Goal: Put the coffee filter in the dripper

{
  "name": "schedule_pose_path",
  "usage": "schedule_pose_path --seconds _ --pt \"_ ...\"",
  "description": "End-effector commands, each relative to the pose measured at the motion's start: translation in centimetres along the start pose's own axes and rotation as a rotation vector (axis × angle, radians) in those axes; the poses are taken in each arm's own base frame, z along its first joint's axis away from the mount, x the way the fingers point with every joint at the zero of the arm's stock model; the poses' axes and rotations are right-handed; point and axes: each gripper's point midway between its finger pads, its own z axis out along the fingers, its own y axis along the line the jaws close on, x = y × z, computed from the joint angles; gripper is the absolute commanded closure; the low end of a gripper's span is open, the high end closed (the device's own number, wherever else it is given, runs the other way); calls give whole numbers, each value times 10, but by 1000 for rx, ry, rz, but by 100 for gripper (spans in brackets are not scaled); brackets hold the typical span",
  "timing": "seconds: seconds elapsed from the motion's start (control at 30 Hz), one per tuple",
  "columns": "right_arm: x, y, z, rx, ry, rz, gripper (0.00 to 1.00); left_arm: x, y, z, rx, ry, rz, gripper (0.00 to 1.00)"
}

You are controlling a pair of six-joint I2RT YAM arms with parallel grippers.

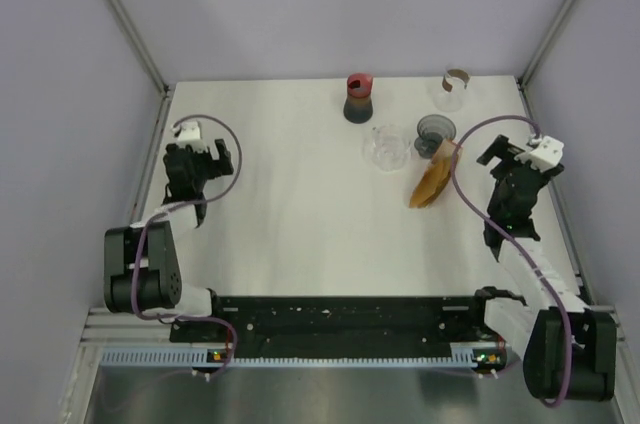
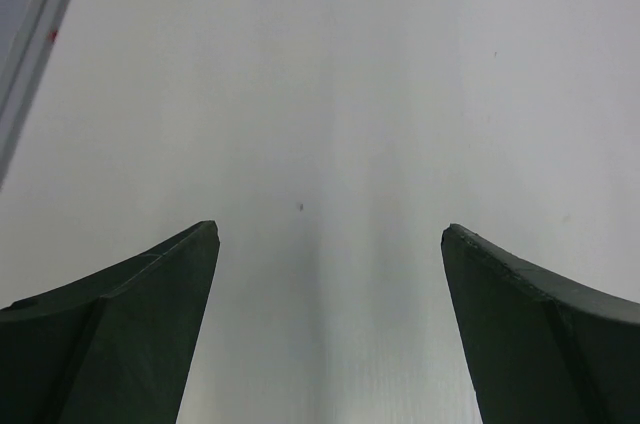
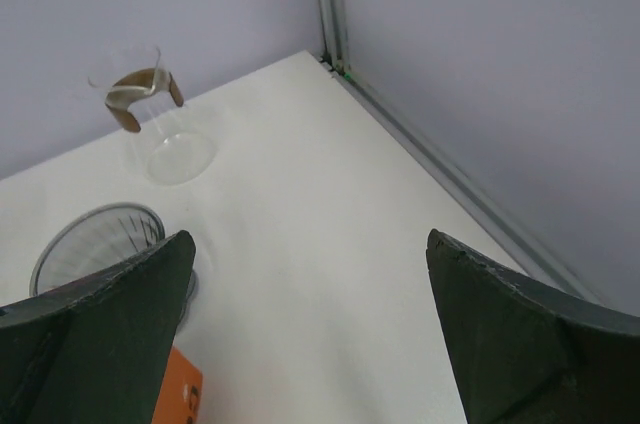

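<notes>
Top external view: the brown coffee filter lies on the table, just beside the grey dripper, at its 6 o'clock. A clear glass vessel stands at the dripper's 9 o'clock. The right gripper, at the filter's 3 o'clock, has its jaws wide and holds nothing. The left gripper does likewise, well apart.

The top camera overlooks the whole table from behind its near edge. The left wrist view looks closely down near the left edge. The right wrist view faces the far right corner, sharing the dripper with the top view.
</notes>
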Motion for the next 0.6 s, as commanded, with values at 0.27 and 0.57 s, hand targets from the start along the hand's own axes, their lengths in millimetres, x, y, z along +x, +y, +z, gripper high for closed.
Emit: schedule_pose_path --seconds 0.27,0.57 --pt "-137 63 28 -141 109 11 15 -125 -45 -9 236 321 51 3" --pt "-91 116 128 -132 481 -40 16 -132 -60 -17 290 395 -6 12"
